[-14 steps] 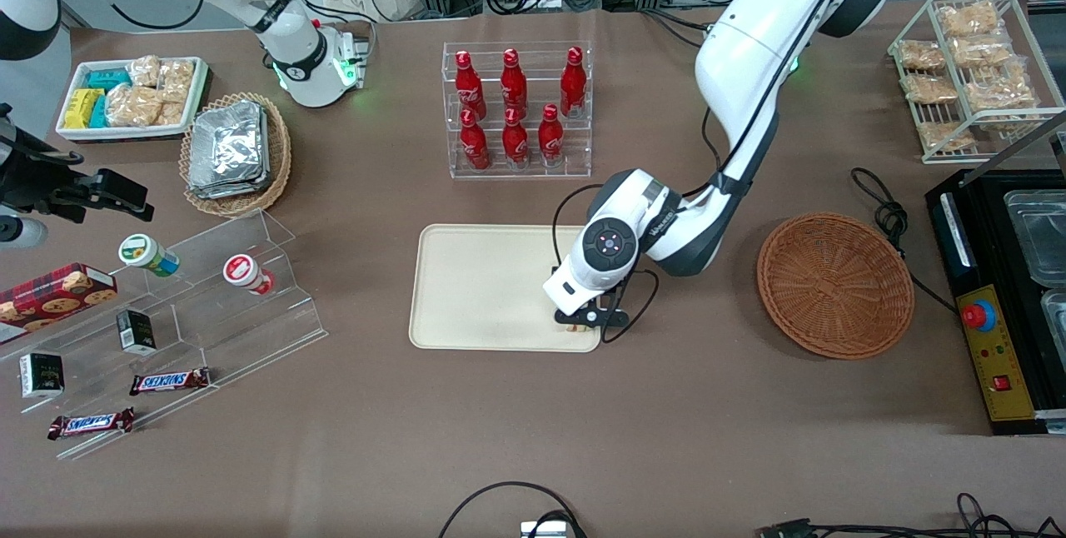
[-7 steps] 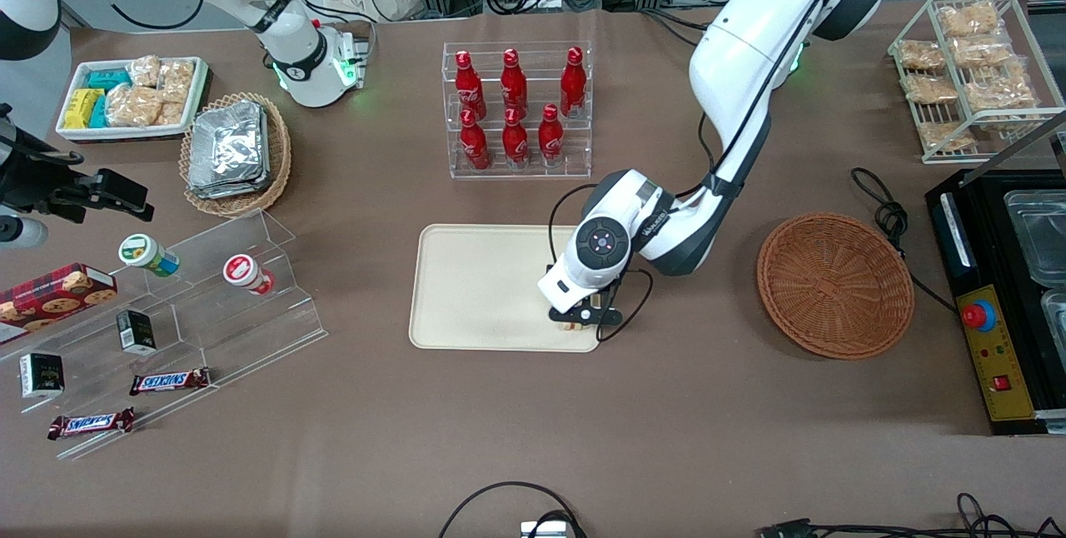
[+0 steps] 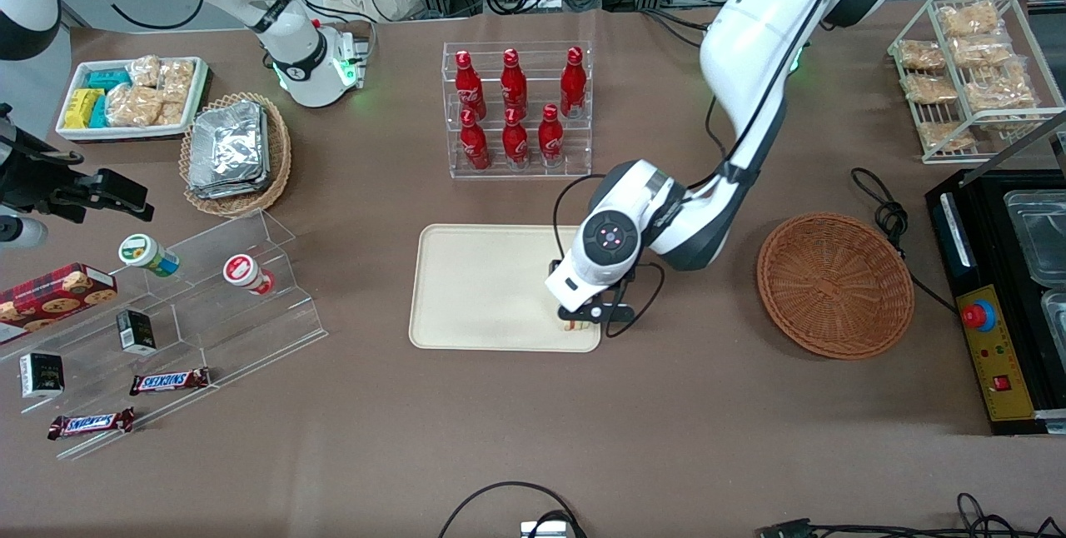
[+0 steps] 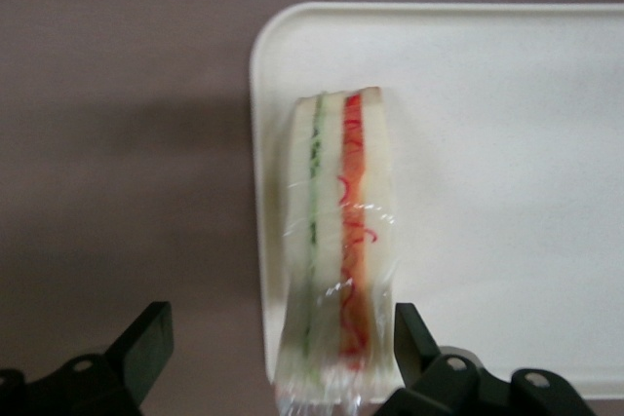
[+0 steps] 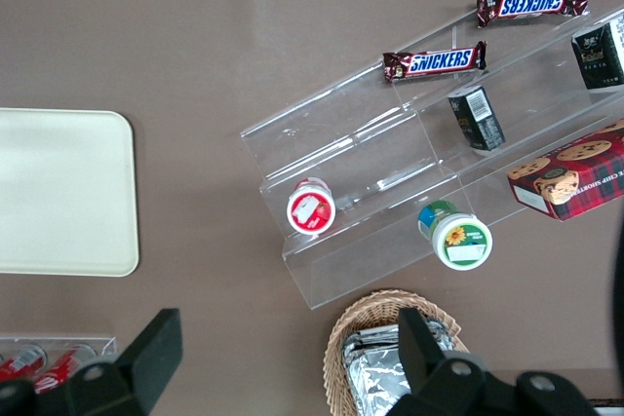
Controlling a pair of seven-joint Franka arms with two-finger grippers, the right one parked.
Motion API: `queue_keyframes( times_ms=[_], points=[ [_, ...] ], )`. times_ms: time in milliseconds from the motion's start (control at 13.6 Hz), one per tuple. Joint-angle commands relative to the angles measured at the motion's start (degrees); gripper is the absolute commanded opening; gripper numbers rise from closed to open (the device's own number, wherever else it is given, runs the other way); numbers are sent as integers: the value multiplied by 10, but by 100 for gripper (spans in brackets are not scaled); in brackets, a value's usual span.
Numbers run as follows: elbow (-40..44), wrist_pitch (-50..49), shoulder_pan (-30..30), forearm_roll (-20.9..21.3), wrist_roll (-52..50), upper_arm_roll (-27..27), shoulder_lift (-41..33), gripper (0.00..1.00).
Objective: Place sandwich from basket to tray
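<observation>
The sandwich, a clear-wrapped wedge of white bread with red and green filling lines, lies on the cream tray beside its rim at one corner. My left gripper straddles it with the fingers spread wide; one black finger stands well clear of the wrap, the other is close against it. From the front, the gripper hangs over the tray at its near corner toward the working arm, and only a sliver of the sandwich shows. The reddish-brown basket holds nothing.
A clear rack of red bottles stands farther from the front camera than the tray. A tan basket of foil packs, a white snack bin and an acrylic shelf lie toward the parked arm's end. A black machine flanks the basket.
The wrist moved a little up. The sandwich stays at the tray's corner.
</observation>
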Motion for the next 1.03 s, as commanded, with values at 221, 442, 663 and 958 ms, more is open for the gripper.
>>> queue_keyframes(
  times_ms=[221,442,663,958],
  points=[
    [-262,9,77,-9,71,1,-256,100],
    [-260,-59,131,-10,146,1,-303,100],
    [-207,-127,185,-11,200,1,-322,100],
    [-94,-241,228,-9,215,2,-307,100]
  ],
)
